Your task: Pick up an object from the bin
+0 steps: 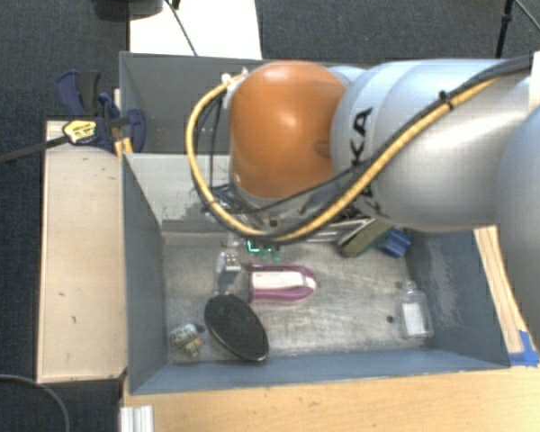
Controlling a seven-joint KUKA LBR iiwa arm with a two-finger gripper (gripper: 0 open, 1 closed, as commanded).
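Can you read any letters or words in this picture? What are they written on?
"KA" on the robot's grey arm; earlier letters are hidden behind the orange cover.
White label on the pink container: too blurred to read.
The clear bottle: nothing readable.

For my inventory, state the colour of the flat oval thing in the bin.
The oval thing is black; camera view.

A flat black oval object (238, 328) is seen lying close to the near wall of the bin (144, 268), left of the middle. Just beside it, in the near left corner, a small crumpled greyish thing (186, 338) is found. A small clear bottle (413, 316) is laid well apart on the right. By the far wall, a blue object (394, 241) and an olive-green one (364, 237) are partly hidden.
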